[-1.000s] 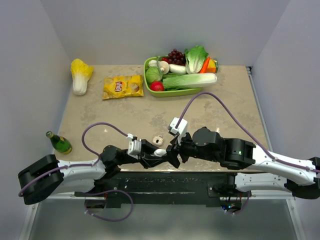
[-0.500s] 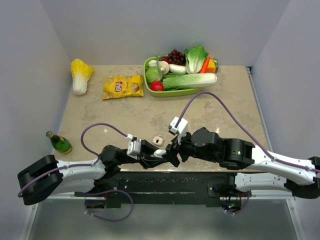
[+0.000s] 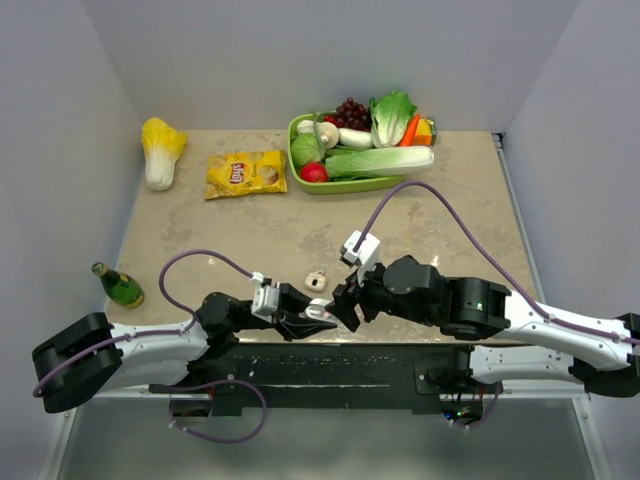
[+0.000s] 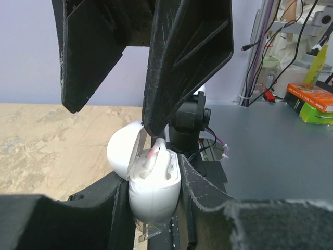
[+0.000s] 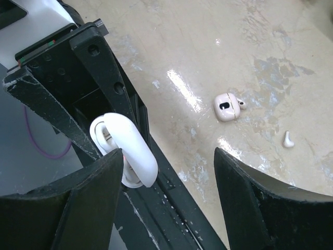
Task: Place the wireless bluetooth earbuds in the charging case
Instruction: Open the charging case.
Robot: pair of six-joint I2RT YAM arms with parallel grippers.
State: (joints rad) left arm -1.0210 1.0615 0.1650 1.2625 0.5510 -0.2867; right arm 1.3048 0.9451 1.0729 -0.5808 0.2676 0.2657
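My left gripper [image 4: 154, 194] is shut on the white charging case [image 4: 154, 190], held upright with its lid open. One white earbud [image 4: 152, 156] stands in a slot of the case, its stem poking up with a red mark. My right gripper [image 5: 169, 179] is open right above the case [image 5: 126, 150]; one of its fingers [image 4: 182, 67] comes down to the earbud's top. A second white earbud [image 5: 287, 139] lies loose on the table. In the top view both grippers meet over the case [image 3: 318, 312] at the table's near edge.
A small cream rounded object [image 5: 227, 107] lies on the table near the loose earbud; it also shows in the top view [image 3: 316, 281]. A green bottle [image 3: 120, 286] lies at the left, and a chips bag [image 3: 246, 172], a cabbage [image 3: 160, 150] and a green vegetable tray [image 3: 300, 165] at the back.
My left gripper with the case has drifted slightly toward the near edge. My right gripper has shifted a little above it. The loose items have not moved.
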